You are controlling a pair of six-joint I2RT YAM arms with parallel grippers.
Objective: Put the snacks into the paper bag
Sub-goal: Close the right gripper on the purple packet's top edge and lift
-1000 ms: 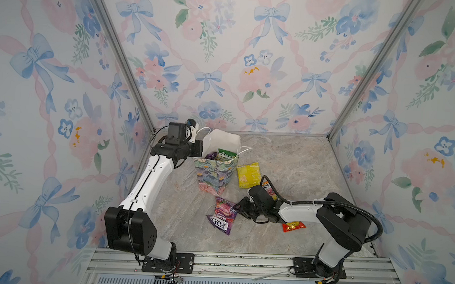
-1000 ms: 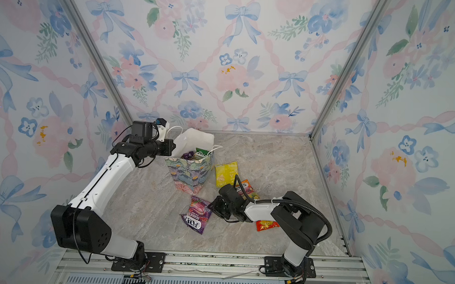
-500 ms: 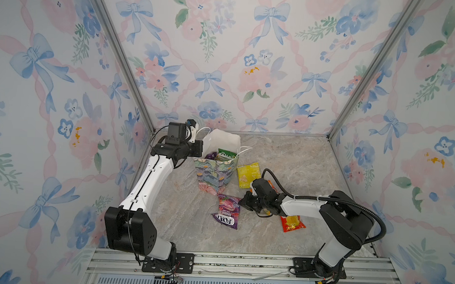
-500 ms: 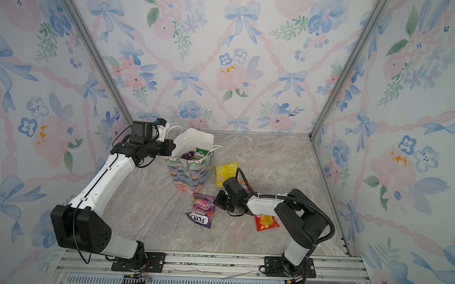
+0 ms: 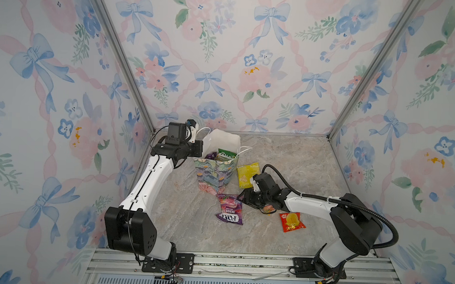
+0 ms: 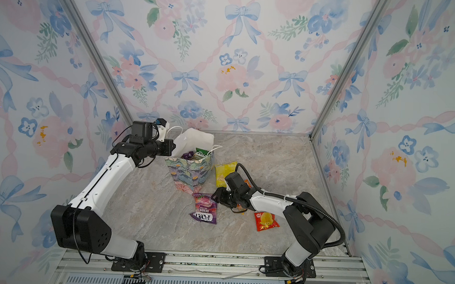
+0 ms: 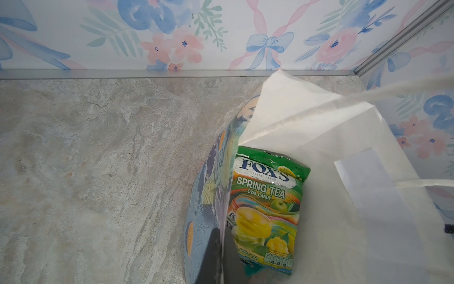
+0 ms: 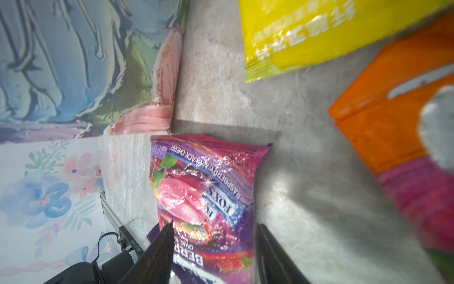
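Observation:
The paper bag (image 5: 214,176) (image 6: 191,172) stands upright at the back left of the table, mouth open. My left gripper (image 5: 201,149) (image 7: 218,255) is shut on its rim wall (image 7: 208,196). A green FOX'S packet (image 7: 265,204) (image 5: 226,155) and a purple one (image 5: 211,155) stick up inside. A purple FOX'S berries packet (image 5: 229,209) (image 8: 206,191) lies flat just in front of the bag. My right gripper (image 5: 245,196) (image 8: 215,224) is open, its jaws either side of that packet's end.
A yellow packet (image 5: 247,174) (image 8: 307,32) lies right of the bag. An orange packet (image 8: 383,103) lies partly under my right arm. A red-yellow packet (image 5: 292,221) lies nearer the front. Flowered walls close in the left, back and right sides.
The right gripper shut, slid the purple berries packet a little closer to the bag, then opened. The left arm and the bag have not moved.

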